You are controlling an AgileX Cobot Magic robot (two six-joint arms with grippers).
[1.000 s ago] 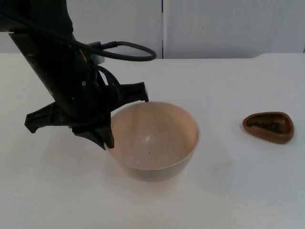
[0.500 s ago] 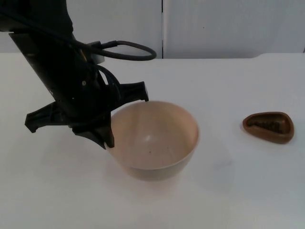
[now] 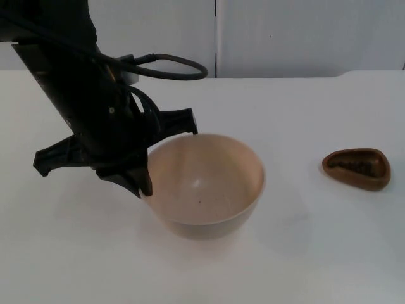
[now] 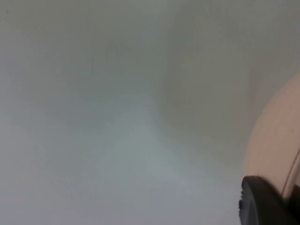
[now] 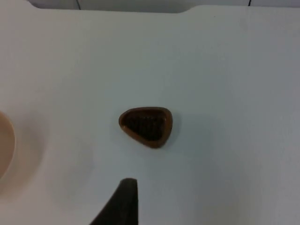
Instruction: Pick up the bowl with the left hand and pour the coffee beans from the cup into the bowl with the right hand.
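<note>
The cream bowl (image 3: 205,185) rests on the white surface (image 3: 304,253), where the left end effector (image 3: 147,183) can take its rim; that end effector appears closed on the rim's near-left edge; the brown cup (image 3: 356,168) of beans sits well right of the bowl, beneath the waiting right end effector (image 5: 123,201), whose opening cannot be told.

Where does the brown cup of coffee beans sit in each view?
Top view: cup on the table, apart from the bowl, on its right.
Left wrist view: not in it; the bowl's wall shows.
Right wrist view: cup on the table.
Shared landmark: the bowl.
</note>
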